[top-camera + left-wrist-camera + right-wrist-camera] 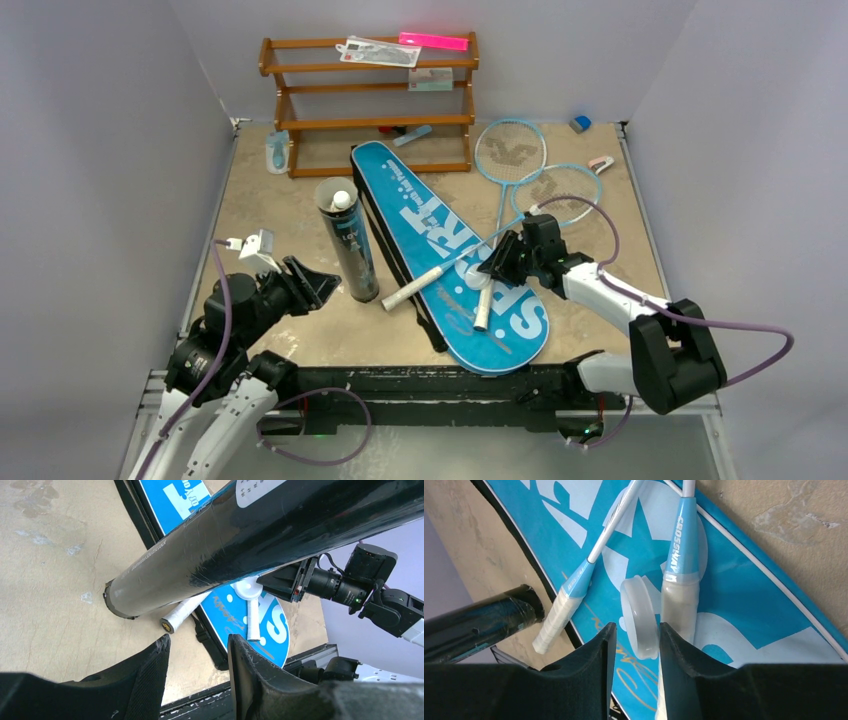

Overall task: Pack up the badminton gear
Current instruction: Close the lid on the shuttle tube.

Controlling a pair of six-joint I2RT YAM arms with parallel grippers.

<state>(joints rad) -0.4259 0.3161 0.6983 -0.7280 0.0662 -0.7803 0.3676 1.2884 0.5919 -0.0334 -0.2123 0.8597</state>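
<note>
two rackets (510,150), one black tube (350,245), one shuttlecock (342,200), one blue bag (508,335), one rack (330,123)

Left: bare sandy tabletop (262,205) is lying open beside the tall black tube (347,240).
Centre: two white-handled light-blue rackets (510,150) are crossing over the blue racket-shaped bag (420,225), crowding it.
Back: brown wooden rack (370,122) is blocking the rear edge.

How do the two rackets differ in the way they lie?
The rear racket rests its handle wholly on the bag; the front racket pokes its handle off the bag's edge toward the tube. The rear racket's head sits nearer the rack than the front racket's. Both have light-blue frames and white grips, and their shafts cross.
</note>
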